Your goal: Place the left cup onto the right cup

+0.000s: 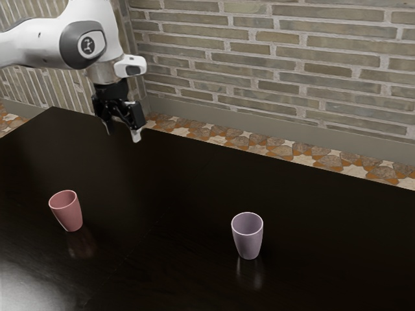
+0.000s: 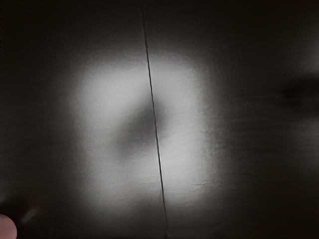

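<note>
Pink cup (image 1: 66,210) upright, end effector (image 1: 122,131) high behind it, pointing down, fingers (image 1: 136,132) spread

Arm (image 1: 29,42): glossy white shell, rounded links. Grey round joint cap (image 1: 86,44) on the side, with a small dark mark in its centre. White wrist block (image 1: 130,66) has a dark slot on its face. Below it sits a boxy black hand body (image 1: 111,97). Jaws are black too; one tip shows a pale pad.
</note>
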Controlling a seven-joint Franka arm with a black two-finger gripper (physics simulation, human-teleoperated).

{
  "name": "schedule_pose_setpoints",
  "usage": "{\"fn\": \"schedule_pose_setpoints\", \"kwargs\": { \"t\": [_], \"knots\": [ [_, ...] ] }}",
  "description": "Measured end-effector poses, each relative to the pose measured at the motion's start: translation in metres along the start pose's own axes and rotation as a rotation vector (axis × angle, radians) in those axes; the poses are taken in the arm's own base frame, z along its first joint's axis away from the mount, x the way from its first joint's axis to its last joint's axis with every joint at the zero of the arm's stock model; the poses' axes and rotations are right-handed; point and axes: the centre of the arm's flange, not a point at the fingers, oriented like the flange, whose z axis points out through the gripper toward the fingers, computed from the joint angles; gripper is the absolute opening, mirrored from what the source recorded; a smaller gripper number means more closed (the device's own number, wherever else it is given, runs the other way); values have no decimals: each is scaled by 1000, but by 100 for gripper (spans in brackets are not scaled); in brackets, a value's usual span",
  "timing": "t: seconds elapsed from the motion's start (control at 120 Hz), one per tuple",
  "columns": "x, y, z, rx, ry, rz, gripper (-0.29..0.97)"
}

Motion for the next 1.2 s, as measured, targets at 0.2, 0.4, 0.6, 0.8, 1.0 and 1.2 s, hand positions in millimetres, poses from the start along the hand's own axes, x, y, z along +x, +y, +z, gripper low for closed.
{"fn": "schedule_pose_setpoints", "kwargs": {
  "t": [0.2, 0.4, 0.6, 0.8, 1.0, 1.2],
  "knots": [
    [-13, -33, 21, -7, -11, -60, 68],
    [-20, -72, 41, 27, -3, -114, 68],
    [-20, -110, 58, 49, 5, -162, 68],
    [-15, -125, 79, 44, -6, -166, 68],
    [-29, -120, 120, 15, -35, -153, 68],
    [-44, -132, 135, 18, -1, -165, 68]
  ]
}}
